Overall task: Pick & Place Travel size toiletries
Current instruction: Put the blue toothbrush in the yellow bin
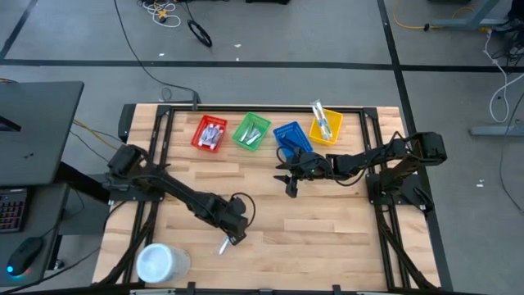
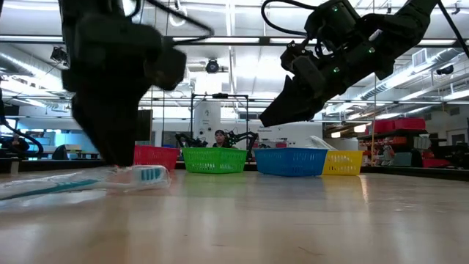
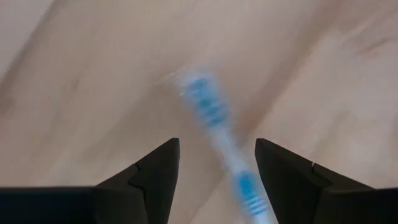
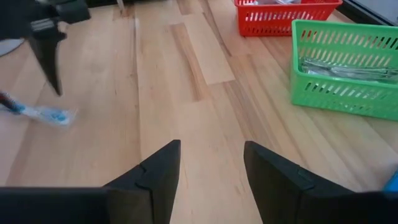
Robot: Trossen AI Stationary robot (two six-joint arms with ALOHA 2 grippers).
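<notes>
A clear toothbrush (image 1: 223,244) with a blue-and-white head lies flat on the wooden table near its front edge; it also shows in the low view (image 2: 88,182) and the right wrist view (image 4: 43,114). My left gripper (image 3: 217,155) hangs open just over it, pointing steeply down, one finger on either side of the handle (image 3: 214,124). My right gripper (image 1: 288,182) waits open above the table's middle, in front of the baskets, with nothing between its fingers (image 4: 211,155).
Along the far edge stand a red basket (image 1: 210,133), a green one (image 1: 251,131), a blue one (image 1: 291,138) and a yellow one (image 1: 325,127), all but the blue one with toiletries inside. A white round tub (image 1: 160,262) sits at the front left corner. Bare wood lies between the arms.
</notes>
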